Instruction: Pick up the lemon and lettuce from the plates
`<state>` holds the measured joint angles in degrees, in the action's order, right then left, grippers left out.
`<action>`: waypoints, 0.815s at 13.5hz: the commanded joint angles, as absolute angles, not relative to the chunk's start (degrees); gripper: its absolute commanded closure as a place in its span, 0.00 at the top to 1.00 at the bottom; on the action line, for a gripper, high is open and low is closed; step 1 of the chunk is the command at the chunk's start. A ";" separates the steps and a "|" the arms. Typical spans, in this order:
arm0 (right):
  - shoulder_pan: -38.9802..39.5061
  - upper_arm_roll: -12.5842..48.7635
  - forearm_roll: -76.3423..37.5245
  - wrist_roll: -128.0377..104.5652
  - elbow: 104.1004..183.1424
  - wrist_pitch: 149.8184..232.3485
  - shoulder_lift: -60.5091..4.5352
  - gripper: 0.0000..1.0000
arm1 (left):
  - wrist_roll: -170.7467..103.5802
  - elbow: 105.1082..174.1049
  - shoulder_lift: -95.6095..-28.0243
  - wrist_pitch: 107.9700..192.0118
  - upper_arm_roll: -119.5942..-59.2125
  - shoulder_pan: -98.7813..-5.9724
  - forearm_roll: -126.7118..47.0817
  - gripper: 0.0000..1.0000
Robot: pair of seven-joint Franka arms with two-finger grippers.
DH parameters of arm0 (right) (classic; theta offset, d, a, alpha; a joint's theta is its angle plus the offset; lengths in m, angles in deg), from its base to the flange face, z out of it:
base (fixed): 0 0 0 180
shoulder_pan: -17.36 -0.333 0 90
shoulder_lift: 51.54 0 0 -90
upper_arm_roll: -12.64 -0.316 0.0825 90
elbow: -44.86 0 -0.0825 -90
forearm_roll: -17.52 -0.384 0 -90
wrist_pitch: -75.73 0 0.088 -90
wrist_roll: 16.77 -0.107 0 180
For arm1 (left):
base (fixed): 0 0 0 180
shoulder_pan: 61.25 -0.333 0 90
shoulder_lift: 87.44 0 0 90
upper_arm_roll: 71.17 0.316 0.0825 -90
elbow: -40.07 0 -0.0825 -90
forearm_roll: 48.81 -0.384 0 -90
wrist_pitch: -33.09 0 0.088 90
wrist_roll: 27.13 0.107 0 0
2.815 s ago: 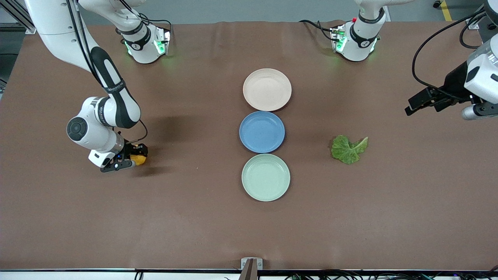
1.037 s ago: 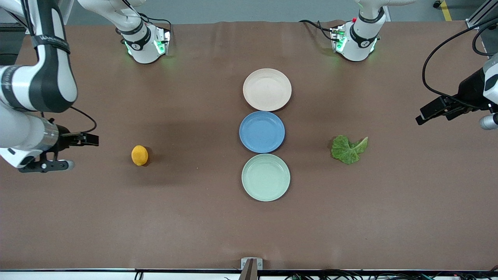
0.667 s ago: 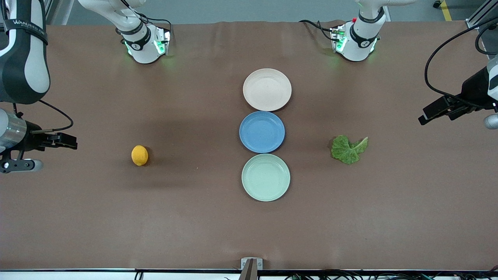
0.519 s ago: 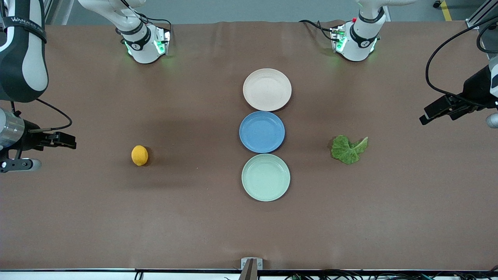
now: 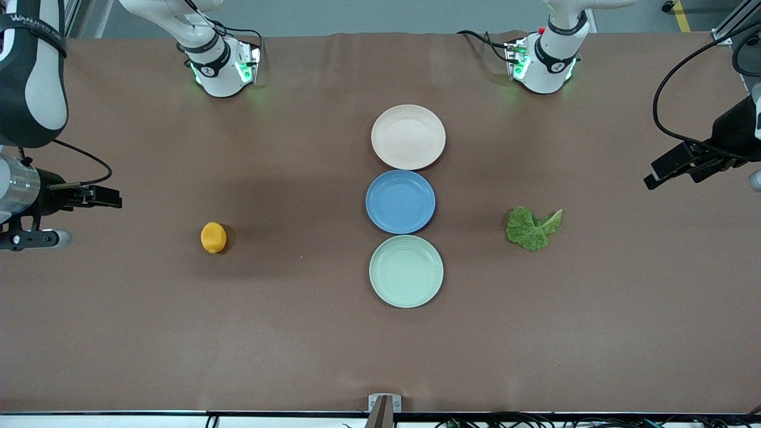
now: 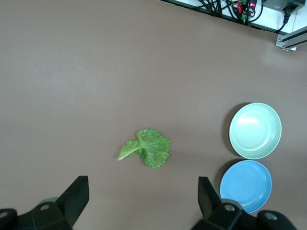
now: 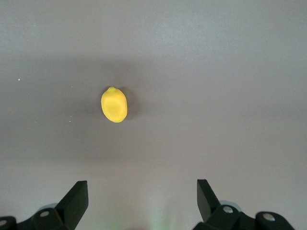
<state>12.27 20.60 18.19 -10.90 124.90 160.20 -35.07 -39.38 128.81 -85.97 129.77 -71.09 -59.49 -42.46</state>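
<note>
Lemon (image 5: 213, 237) lies on bare table toward the right arm's edge, lettuce (image 5: 532, 227) toward the left arm's; plates (image 5: 408, 137) empty. I'd pinch the firm, rollable lemon across its middle, the limp leaf by its stem. Right gripper (image 7: 142, 201) and left gripper (image 6: 143, 201) hang spread, empty.

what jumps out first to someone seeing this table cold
Three bare plates in a line at mid-table: beige plate, blue plate, mint plate. The lemon lies toward the right arm's end, the lettuce toward the left arm's end.
</note>
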 commanded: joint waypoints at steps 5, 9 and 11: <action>15.94 18.10 16.73 -11.94 131.15 162.20 -42.29 1.00 | -38.29 128.22 -87.88 121.69 -72.75 -59.23 -47.31 1.00; 17.45 15.89 16.91 -11.76 140.81 166.77 -50.46 1.00 | -38.21 128.14 -87.70 121.77 -72.66 -59.32 -47.23 1.00; 17.54 15.54 17.00 -11.76 143.29 168.10 -53.02 1.00 | -38.21 128.14 -87.70 122.04 -72.66 -59.32 -47.40 1.00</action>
<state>16.05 17.16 17.71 -11.67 137.17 165.59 -47.92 -39.34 128.64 -87.45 122.79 -72.56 -59.31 -46.25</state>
